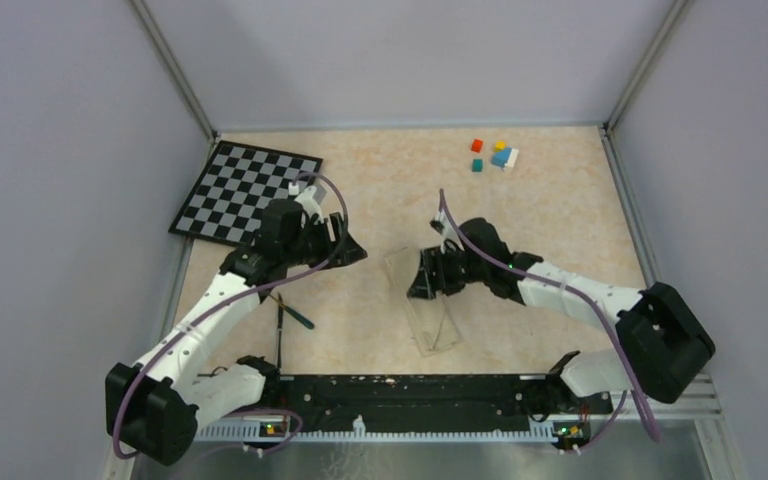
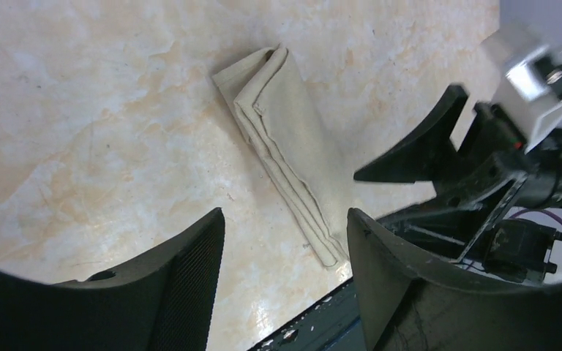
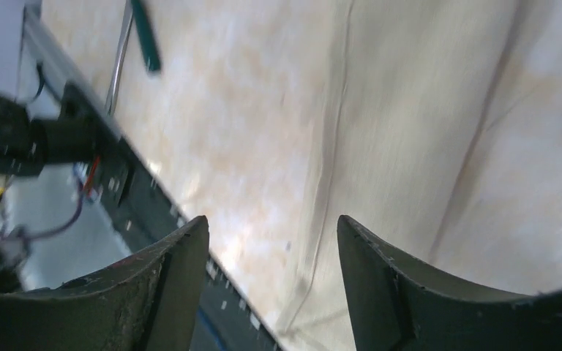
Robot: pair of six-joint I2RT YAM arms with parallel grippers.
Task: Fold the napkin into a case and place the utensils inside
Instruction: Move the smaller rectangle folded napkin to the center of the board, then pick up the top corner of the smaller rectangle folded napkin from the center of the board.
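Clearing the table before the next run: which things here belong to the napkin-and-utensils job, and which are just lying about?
Belongs to the job:
- folded napkin
- utensils, one with a teal handle

Just lying about:
- checkerboard
- coloured cubes

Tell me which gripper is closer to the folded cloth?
Right. The right gripper is over the far end of the napkin; the left gripper is off to its left, clear of it.
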